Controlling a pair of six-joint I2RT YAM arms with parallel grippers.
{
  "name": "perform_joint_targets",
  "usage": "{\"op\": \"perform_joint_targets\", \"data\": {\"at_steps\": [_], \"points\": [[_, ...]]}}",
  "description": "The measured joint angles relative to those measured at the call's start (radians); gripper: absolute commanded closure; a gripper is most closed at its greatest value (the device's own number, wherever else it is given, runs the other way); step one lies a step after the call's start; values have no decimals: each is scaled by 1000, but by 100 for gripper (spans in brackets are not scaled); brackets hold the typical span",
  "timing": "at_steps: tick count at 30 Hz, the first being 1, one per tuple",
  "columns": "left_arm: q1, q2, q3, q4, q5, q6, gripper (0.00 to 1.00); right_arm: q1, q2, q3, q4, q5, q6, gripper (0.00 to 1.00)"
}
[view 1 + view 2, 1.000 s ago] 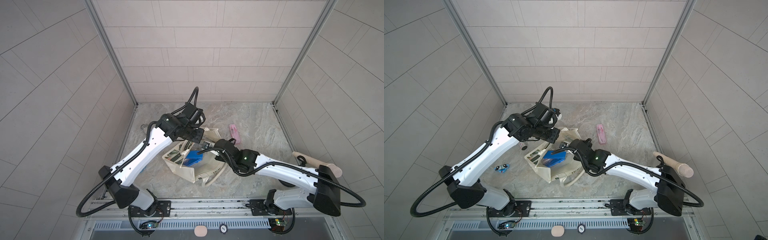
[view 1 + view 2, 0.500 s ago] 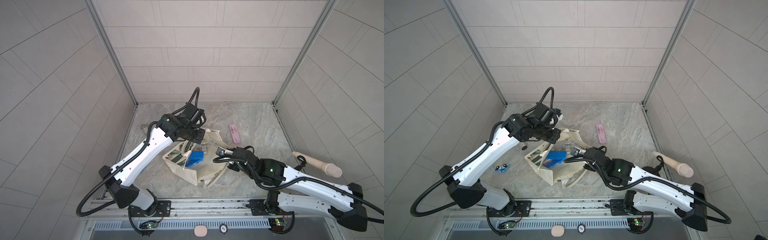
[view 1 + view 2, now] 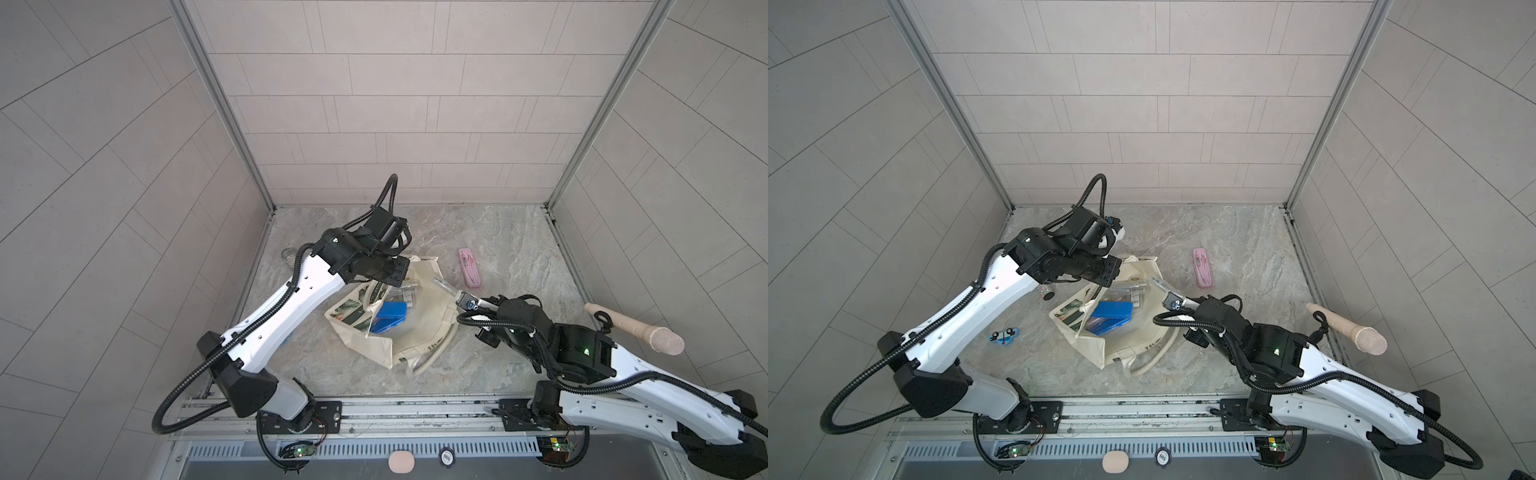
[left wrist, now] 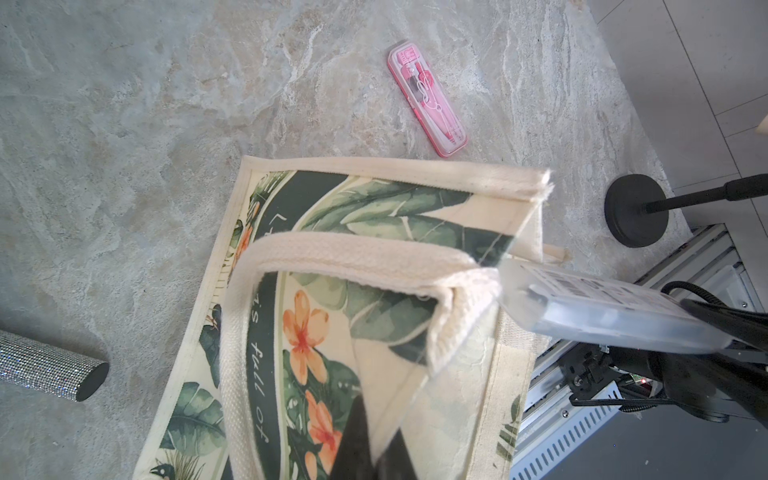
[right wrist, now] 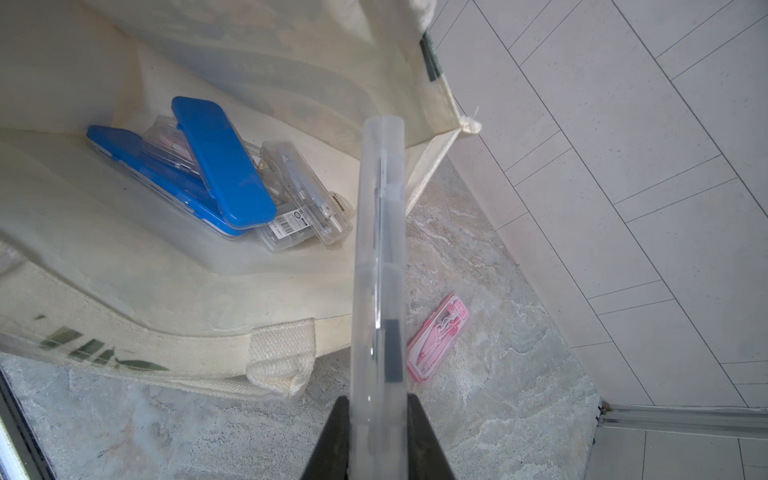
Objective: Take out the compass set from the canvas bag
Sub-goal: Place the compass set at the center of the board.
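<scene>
Withdrawn to the canvas bag's (image 3: 428, 332) rim: compass set (image 5: 378, 249)

Shut on the raised edge, the left gripper (image 4: 376, 453) holds it open — the right gripper (image 5: 376, 432) clamps the clear case by one end. Light, stiff, slick: grip nearer mid-length

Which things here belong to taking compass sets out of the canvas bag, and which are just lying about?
Job:
canvas bag
left gripper, gripping it
right gripper, holding a clear compass case
blue cases and clear cases inside the bag
pink compass case out on the table

Lying about:
microphone
glittery cylinder
small blue toy
black round stand base
</scene>
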Motion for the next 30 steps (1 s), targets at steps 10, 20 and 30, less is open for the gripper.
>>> {"op": "perform_joint_targets", "data": {"at_steps": [10, 20, 30], "points": [[0, -11, -13, 8, 2, -2, 100, 0, -61, 33, -2, 46, 18, 85], [0, -12, -13, 8, 3, -2, 100, -2, -143, 37, -6, 145, 22, 84], [0, -11, -13, 8, 6, 0, 100, -60, -177, 3, -7, 207, 70, 84]]}}
